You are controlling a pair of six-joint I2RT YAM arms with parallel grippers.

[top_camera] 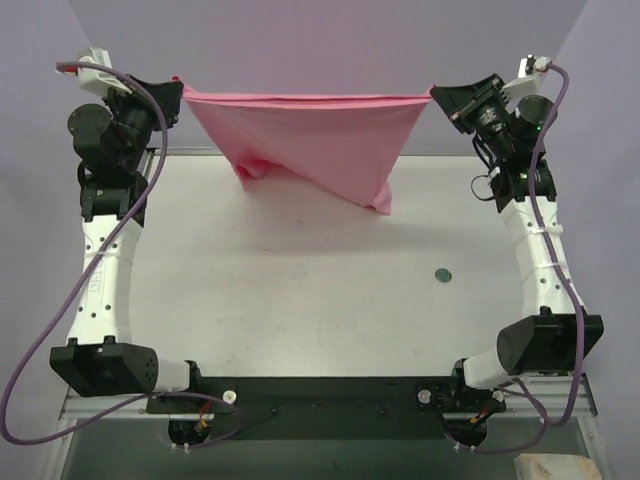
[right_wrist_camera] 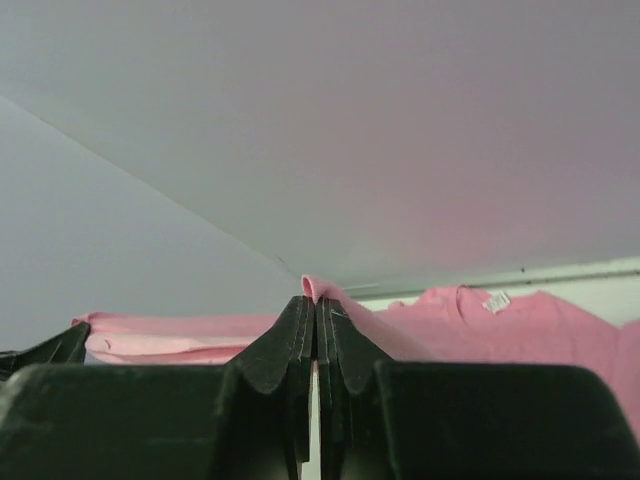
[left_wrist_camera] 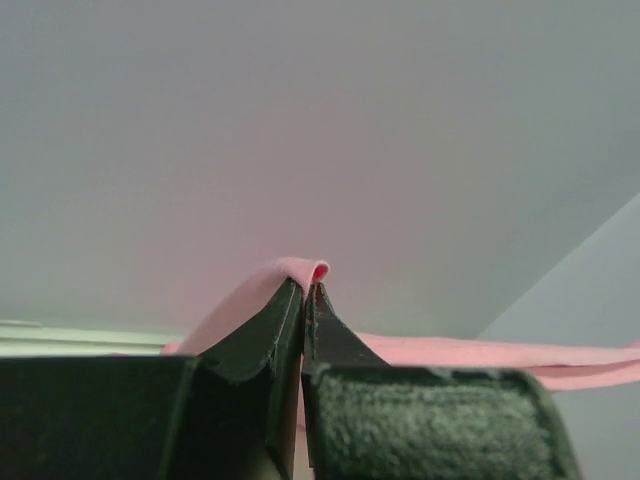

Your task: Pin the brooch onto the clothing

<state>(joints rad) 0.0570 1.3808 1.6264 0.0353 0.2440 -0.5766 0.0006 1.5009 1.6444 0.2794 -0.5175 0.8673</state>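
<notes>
The soft pink cloth T-shirt [top_camera: 310, 135] hangs stretched left to right over the far side of the white desk [top_camera: 300, 300], drooping in folds. The left tool [top_camera: 176, 92] and right tool [top_camera: 438, 95], arms raised, each pinch 1 top corner. The small round dark green brooch [top_camera: 443, 274] lies flat on the desk, well apart.

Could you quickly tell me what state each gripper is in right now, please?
The left gripper is closed on an edge of the pink T-shirt.
The right gripper is closed on its other end.
</notes>
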